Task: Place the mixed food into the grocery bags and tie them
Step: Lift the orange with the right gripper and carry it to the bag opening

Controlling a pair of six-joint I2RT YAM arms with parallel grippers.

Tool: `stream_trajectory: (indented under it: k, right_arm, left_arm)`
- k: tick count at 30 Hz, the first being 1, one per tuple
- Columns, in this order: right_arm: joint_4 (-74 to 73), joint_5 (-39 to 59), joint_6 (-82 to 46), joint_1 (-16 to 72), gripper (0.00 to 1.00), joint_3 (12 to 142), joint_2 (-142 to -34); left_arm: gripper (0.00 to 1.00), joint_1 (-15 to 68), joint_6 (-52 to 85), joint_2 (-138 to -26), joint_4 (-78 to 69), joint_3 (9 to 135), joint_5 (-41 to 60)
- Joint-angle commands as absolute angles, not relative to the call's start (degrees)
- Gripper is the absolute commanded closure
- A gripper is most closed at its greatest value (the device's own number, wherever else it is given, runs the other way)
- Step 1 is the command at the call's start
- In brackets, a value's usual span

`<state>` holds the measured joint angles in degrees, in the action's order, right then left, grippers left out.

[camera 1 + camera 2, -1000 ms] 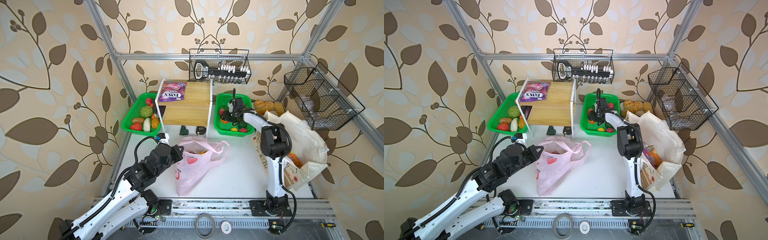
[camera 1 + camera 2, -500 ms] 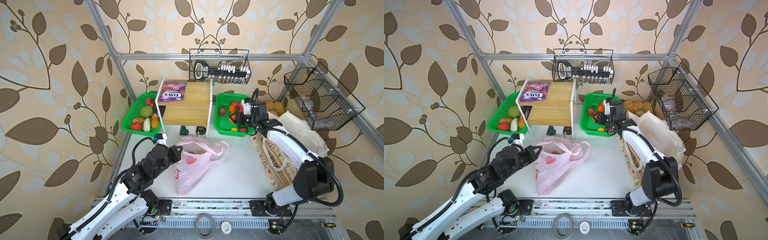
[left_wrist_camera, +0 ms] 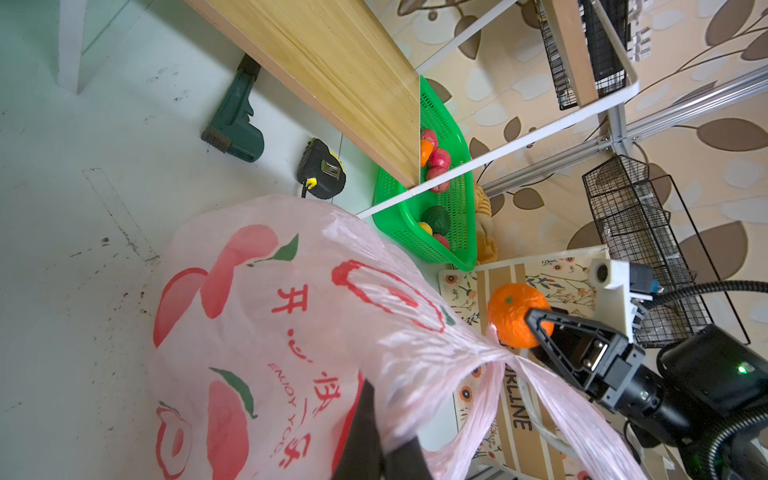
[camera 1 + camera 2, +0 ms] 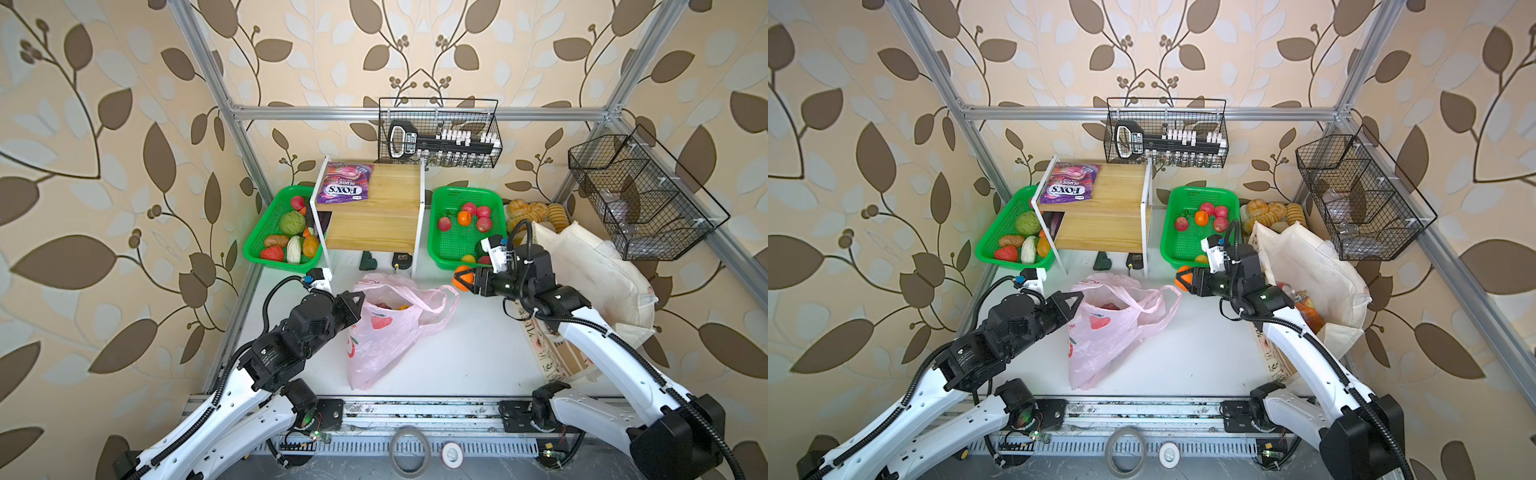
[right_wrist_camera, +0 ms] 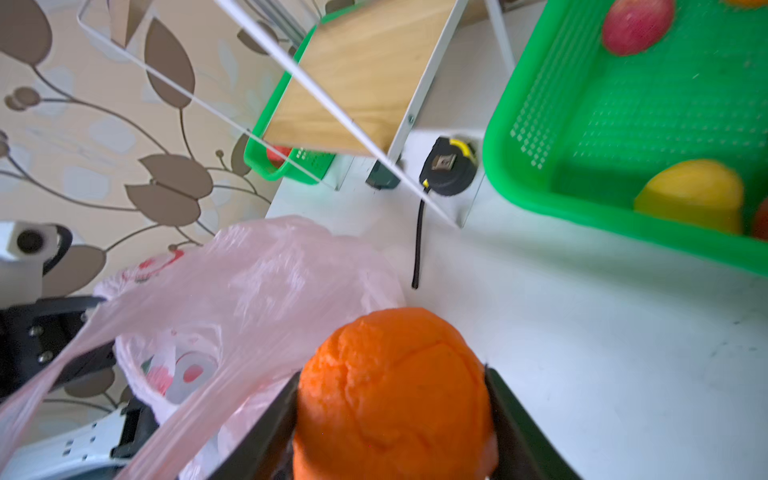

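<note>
The thin pink grocery bag (image 4: 386, 332) (image 4: 1106, 332) lies mouth-up in the middle of the white table, with red and orange food showing inside. My left gripper (image 4: 358, 297) (image 3: 384, 449) is shut on the bag's left rim, holding the mouth open. My right gripper (image 4: 462, 280) (image 5: 390, 374) is shut on an orange (image 4: 460, 277) (image 3: 515, 313) and hangs just right of the bag's right handle, above the table. In both top views the cream canvas tote (image 4: 598, 282) (image 4: 1308, 266) stands behind the right arm, with an orange packet (image 4: 1308, 309) showing in its mouth.
Two green baskets (image 4: 266, 232) (image 4: 457, 245) of produce flank a wooden shelf (image 4: 374, 220) that carries a purple FOX'S packet (image 4: 345, 189). A tape measure (image 4: 402, 259) and a green tool (image 4: 368, 262) lie under the shelf. Bread rolls (image 4: 536, 210) and wire baskets (image 4: 640, 199) are at the back right.
My right arm has swung out of the right green basket and come forward with the orange, to beside the pink bag. The left gripper has kept its hold on the bag.
</note>
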<state>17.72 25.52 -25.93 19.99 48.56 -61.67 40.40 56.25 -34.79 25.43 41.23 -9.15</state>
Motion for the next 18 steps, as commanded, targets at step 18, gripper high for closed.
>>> stream_trajectory:
  k: [18]
  right_arm:
    - [12.3, 30.1, -30.3, 24.7, 0.55, 40.2, -60.7]
  left_arm:
    - [1.00, 39.9, 56.8, -35.0, 23.2, 41.5, -9.1]
